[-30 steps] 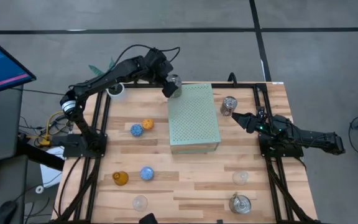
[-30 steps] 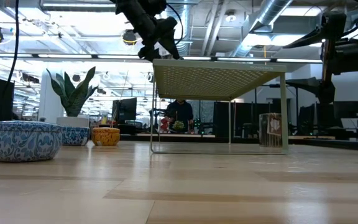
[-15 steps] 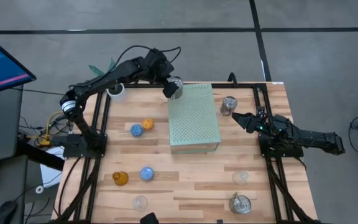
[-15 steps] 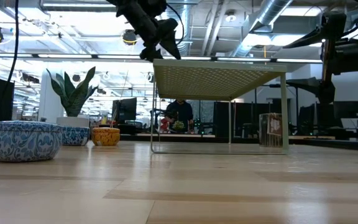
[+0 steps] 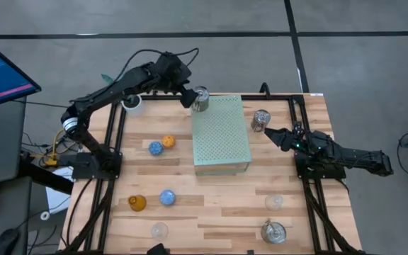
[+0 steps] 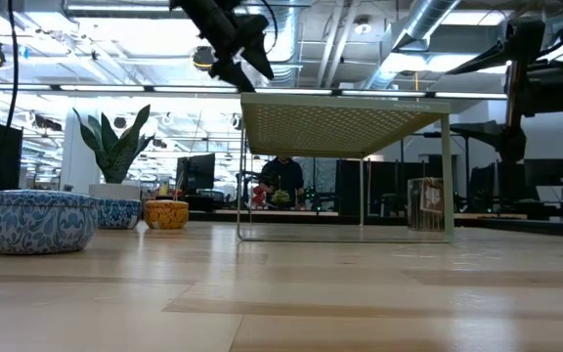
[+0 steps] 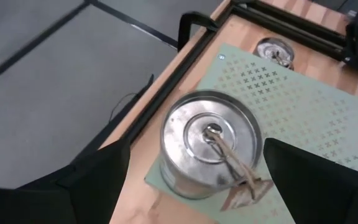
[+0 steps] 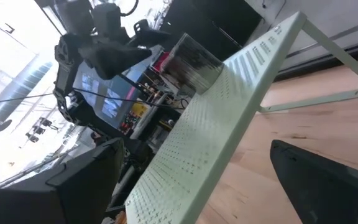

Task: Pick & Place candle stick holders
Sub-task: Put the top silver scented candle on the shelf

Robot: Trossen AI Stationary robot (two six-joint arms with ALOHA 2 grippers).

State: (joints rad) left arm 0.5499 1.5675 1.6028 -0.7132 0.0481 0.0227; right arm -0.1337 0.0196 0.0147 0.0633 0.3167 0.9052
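A shiny silver cup (image 5: 200, 99) with a tag on a string stands upright on the far left corner of the pale-green perforated shelf (image 5: 222, 134). My left gripper (image 5: 185, 95) is open just left of the cup. In the left wrist view its fingers (image 7: 98, 177) stand on either side of the cup (image 7: 209, 142), apart from it. My right gripper (image 5: 270, 133) is open and empty at the table's right, beside another silver cup (image 5: 261, 119) that stands on the table.
On the table stand a blue holder (image 5: 155, 148), an orange one (image 5: 168, 142), an amber glass one (image 5: 137, 203), another blue one (image 5: 167, 197), two clear glass ones (image 5: 160, 230) (image 5: 274, 202) and a silver cup (image 5: 273, 231). A potted plant (image 5: 132, 104) stands at the far left.
My left gripper has moved a little up beside the silver cup. The cup stays standing on the shelf's far left corner.
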